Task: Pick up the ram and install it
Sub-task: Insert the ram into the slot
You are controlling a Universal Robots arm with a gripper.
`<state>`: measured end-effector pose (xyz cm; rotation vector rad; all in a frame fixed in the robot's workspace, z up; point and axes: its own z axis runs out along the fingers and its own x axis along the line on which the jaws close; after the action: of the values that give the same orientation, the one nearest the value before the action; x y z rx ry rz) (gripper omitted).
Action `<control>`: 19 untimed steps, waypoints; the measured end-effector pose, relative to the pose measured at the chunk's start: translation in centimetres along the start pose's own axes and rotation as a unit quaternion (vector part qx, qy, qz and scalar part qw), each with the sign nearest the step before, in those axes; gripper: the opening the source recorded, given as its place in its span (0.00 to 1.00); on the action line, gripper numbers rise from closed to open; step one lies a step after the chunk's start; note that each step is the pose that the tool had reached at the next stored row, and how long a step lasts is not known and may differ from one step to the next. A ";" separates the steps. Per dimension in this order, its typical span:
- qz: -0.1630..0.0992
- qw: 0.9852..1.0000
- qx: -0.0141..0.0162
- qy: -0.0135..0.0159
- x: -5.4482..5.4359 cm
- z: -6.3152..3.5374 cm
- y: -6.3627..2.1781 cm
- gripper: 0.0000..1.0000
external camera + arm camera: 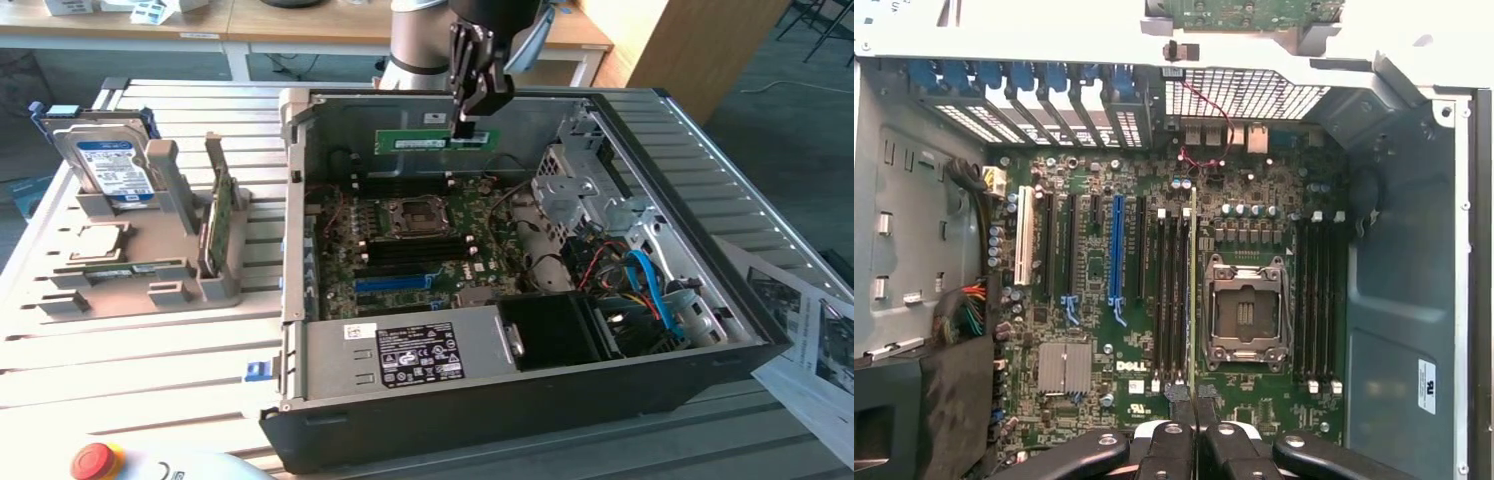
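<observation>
Wrist view: ram edge-on, thin strip only, chips and label hidden; gripper jaws pinched narrow on its end, over memory slots beside CPU socket. Exterior view: arm cut off at frame top. Open computer case holds motherboard, power supply. Grey holder on worktop holds hard drive upright.

Green ram held level, pinched by the hand, above the motherboard, inside open computer case

Matt metal case, perhaps glossy ram
</observation>
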<state>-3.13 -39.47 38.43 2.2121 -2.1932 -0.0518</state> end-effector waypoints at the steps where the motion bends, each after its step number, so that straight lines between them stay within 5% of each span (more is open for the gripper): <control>1: 0.000 1.000 0.000 0.000 0.0 0.13 -0.01 0.12; 19: 0.000 1.000 0.000 0.000 0.0 2.60 -0.08 0.12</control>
<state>-3.17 -39.47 35.83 2.2120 -2.1931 -0.0517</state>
